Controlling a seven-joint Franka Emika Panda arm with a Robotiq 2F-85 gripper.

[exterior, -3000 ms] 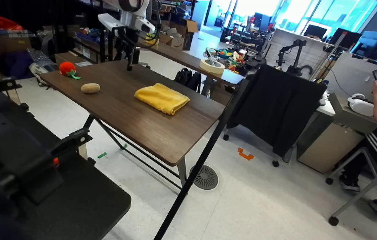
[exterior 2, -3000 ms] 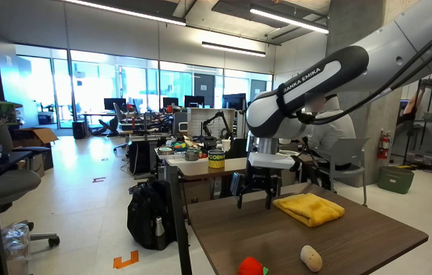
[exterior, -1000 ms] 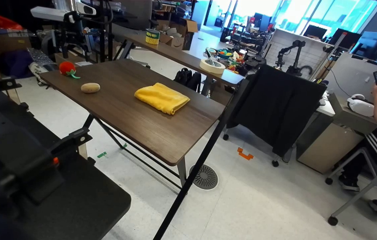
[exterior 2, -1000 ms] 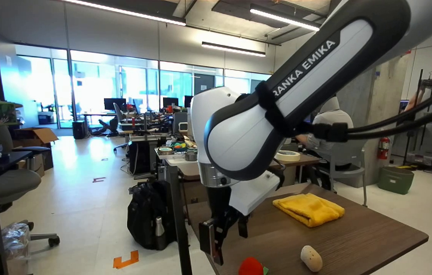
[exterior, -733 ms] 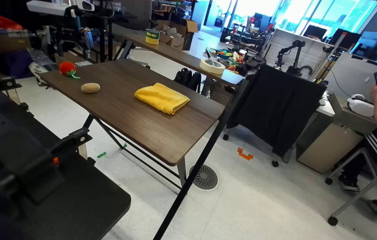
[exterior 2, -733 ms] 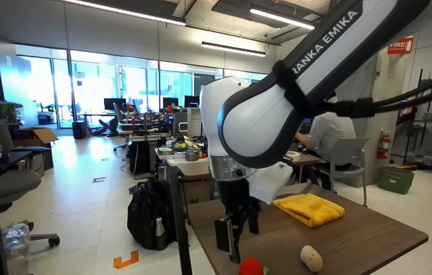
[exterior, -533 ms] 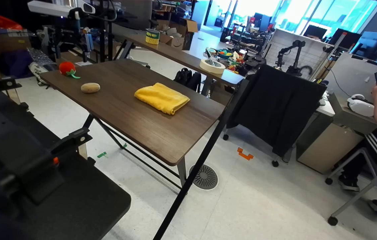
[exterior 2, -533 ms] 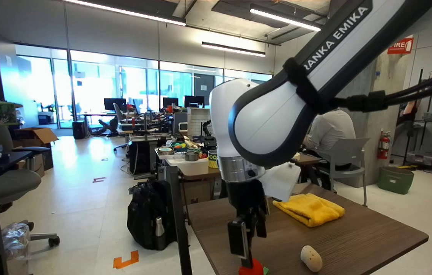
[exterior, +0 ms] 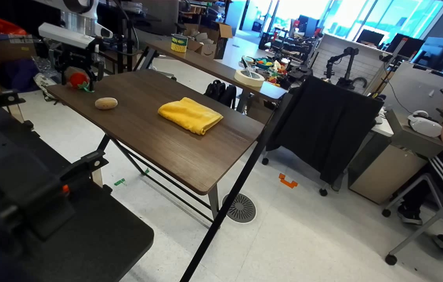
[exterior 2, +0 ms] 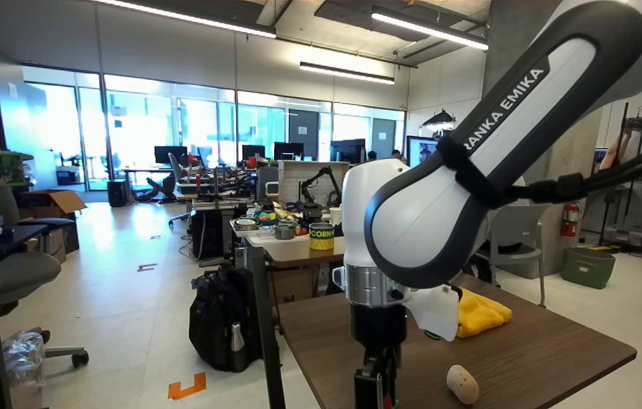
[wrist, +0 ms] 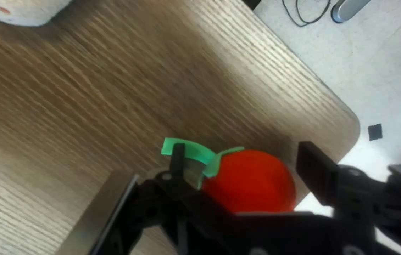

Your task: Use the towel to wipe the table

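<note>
The yellow towel (exterior: pixel 190 116) lies folded on the dark wood table (exterior: pixel 158 149), well away from my gripper (exterior: pixel 78 84). In an exterior view the towel (exterior 2: pixel 482 316) is partly hidden behind the arm. The towel is outside the wrist view. My gripper (wrist: pixel 243 150) is down at a table corner, its fingers apart on either side of a red tomato-like object (wrist: pixel 253 180) with green leaves. A gap shows between the red object and the right-hand finger (wrist: pixel 315 173). The left-hand finger overlaps a leaf; whether it touches is unclear.
A tan rounded object (exterior: pixel 106 103) rests on the table near the red one. A black cart (exterior: pixel 100 235) stands beside the table. Beyond the opposite edge is a narrow bench with a yellow can (exterior: pixel 179 43) and a tape roll (exterior: pixel 249 77). A black backpack (exterior 2: pixel 224 324) sits on the floor.
From above and beside the towel, the arm has swung over to the red object and come down around it. The jaws have narrowed a little. Towel and tan object have not moved.
</note>
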